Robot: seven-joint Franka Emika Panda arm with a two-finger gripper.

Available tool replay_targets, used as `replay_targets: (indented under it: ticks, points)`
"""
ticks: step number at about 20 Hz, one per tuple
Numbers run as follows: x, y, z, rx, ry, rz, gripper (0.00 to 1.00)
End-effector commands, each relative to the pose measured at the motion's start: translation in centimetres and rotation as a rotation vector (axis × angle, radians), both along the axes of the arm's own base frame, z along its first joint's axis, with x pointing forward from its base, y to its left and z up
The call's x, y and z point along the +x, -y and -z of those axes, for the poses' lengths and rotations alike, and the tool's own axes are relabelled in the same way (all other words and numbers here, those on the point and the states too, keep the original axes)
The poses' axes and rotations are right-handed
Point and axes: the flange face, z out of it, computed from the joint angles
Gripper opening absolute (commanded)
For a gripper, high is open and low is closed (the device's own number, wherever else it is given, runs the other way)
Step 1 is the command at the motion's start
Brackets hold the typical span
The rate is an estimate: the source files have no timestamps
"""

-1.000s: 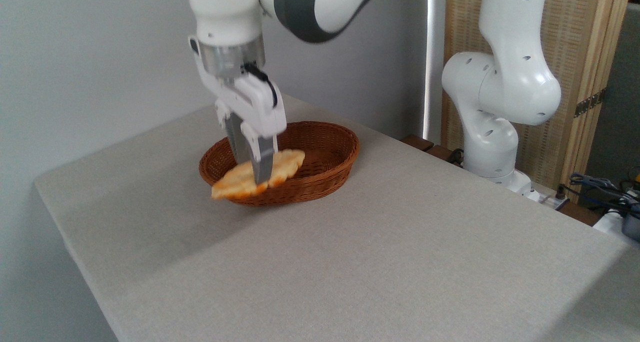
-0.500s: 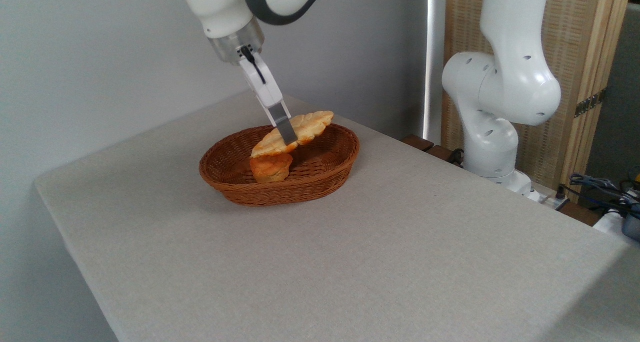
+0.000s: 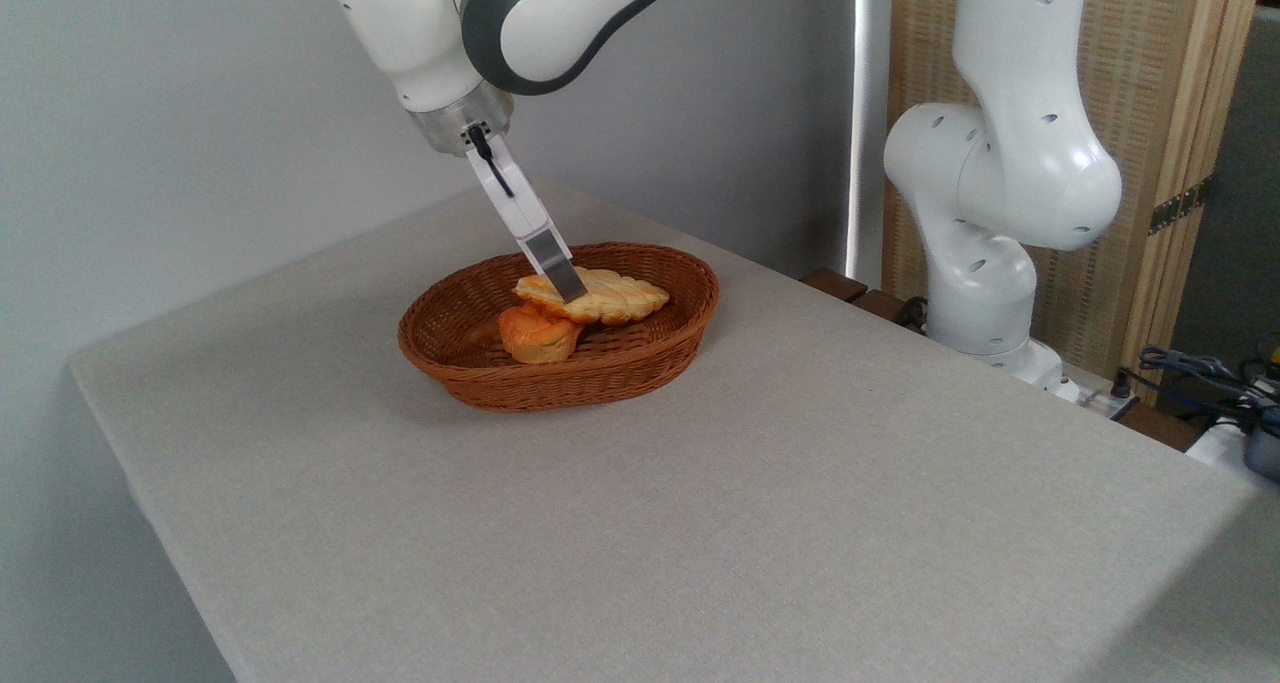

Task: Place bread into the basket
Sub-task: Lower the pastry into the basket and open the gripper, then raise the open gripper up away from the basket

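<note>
Gripper (image 3: pixel 568 291) comes in tilted from 11 o'clock, tips down inside the wicker basket (image 3: pixel 640 361). Fingers look clamped on the flat leaf-shaped pastry (image 3: pixel 610 298) — only one finger edge-on, so probably still gripping. Pastry sits low in the basket, its left end resting on the small round bun (image 3: pixel 537 333), at the pastry's 8 o'clock. Basket stands on the grey table (image 3: pixel 700 523).

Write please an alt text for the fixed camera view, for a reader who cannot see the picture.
A white robot arm's gripper reaches down into an oval wicker basket on a grey table, its tips on a long flat pastry. The pastry lies inside the basket, partly over a small round bun. Whether the gripper is open or shut cannot be seen.
</note>
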Motion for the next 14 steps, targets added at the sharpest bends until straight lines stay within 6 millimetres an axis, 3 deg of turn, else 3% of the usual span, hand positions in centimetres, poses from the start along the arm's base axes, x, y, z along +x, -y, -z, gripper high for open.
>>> replay_targets:
  ticks: [1,5,10,14]
  points:
    - [0.8,-0.9,-1.6,-0.024,0.025,-0.028,1.0]
    - [2.5,-4.2,-5.0,-0.042,0.093,-0.094,1.0]
    - [5.5,-10.3,-9.7,-0.028,0.21,-0.184,1.0]
    - [7.0,-14.7,-11.0,0.026,0.271,-0.238,1.0]
